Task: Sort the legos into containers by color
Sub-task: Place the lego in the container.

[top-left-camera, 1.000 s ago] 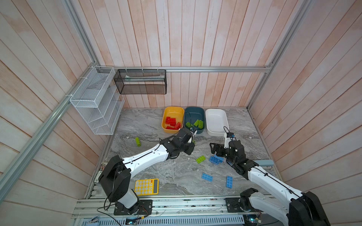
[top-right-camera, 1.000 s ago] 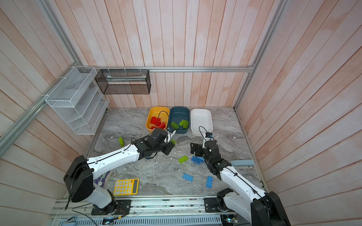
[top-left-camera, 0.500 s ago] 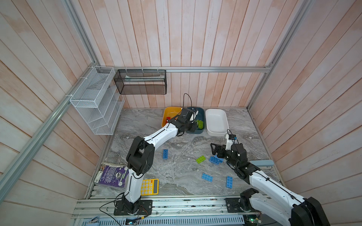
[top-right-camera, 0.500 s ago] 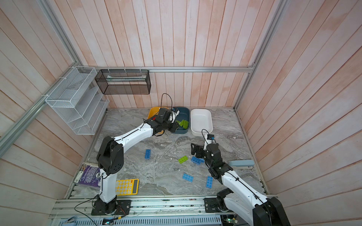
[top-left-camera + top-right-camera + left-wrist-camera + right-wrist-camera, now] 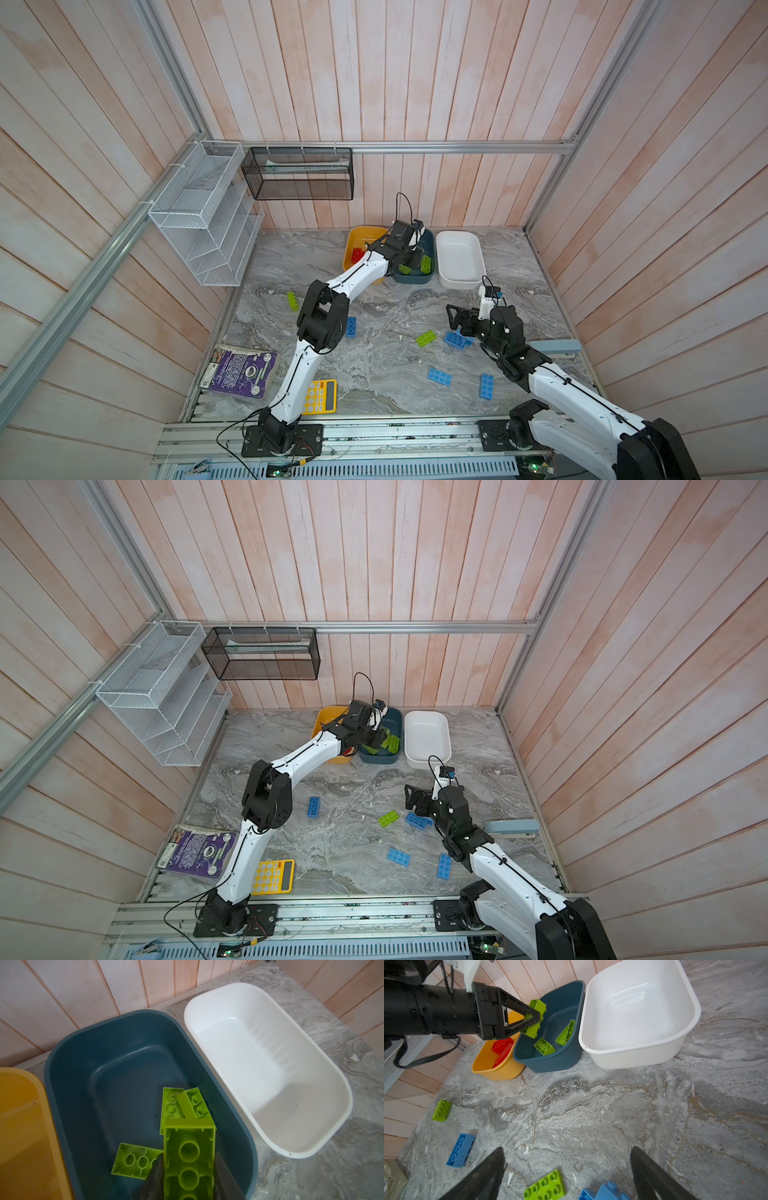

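Observation:
My left gripper [image 5: 189, 1157] is shut on a lime green lego [image 5: 189, 1142] and holds it over the dark teal container [image 5: 83, 1064], where other green legos [image 5: 135, 1161] lie. The right wrist view shows that gripper [image 5: 536, 1016] above the teal container's [image 5: 556, 1061] rim. Red legos [image 5: 501, 1045] lie in the yellow container [image 5: 357, 237]. The white container [image 5: 459, 278] holds nothing. My right gripper [image 5: 568, 1150] stands open well above the table, over a flat green lego [image 5: 426, 338] and a blue lego [image 5: 456, 339].
Loose on the marble table are blue legos [image 5: 439, 376] and two green legos [image 5: 293, 301]. A yellow calculator [image 5: 320, 397] and a purple book [image 5: 239, 371] lie front left. A white wire rack [image 5: 203, 232] and a black mesh basket [image 5: 299, 174] hang on the walls.
My left arm has swung from the table's middle back to the containers, carrying the green lego over the teal one. The right gripper has barely moved.

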Controlling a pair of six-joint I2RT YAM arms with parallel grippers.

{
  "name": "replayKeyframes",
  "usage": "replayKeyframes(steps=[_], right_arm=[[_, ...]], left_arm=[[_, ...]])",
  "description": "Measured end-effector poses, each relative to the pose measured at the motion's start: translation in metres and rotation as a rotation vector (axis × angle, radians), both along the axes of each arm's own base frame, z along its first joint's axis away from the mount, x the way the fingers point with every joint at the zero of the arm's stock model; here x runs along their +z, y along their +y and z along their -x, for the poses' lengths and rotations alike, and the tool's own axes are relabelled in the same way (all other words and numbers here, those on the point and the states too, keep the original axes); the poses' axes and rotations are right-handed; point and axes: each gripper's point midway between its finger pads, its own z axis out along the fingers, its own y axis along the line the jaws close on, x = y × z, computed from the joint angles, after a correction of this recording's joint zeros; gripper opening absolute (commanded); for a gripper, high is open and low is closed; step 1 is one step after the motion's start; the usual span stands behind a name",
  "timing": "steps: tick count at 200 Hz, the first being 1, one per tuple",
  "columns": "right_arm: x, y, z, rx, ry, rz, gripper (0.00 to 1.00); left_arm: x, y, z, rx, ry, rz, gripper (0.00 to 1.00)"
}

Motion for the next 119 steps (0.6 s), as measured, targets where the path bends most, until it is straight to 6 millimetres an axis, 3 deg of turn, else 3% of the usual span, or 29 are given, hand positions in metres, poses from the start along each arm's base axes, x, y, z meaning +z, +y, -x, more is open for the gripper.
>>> replayKeyframes(steps=[17,31,79,99,119], right_arm=[[0.002,0.002,0.001,0.01,-0.003,-0.005,0.94],[0.001,0.003,0.002,0.021,-0.002,-0.007,0.94],[-0.005,0.019,0.003,0.099,0.051,0.032,0.95],[-0.002,0.033,0.0,0.146,0.077,0.069,0.95],[-0.003,0.049,0.003,0.196,0.108,0.105,0.95]], left_arm=[[-0.004,0.003,-0.001,-0.001,0.014,-0.008,0.53],[-0.004,0.005,-0.002,0.001,0.019,-0.009,0.6],[0.001,0.01,0.007,0.002,0.03,-0.011,0.65],[0.018,0.021,0.024,0.016,0.035,0.003,0.65],[0.053,0.04,0.051,0.037,0.014,0.047,0.65]])
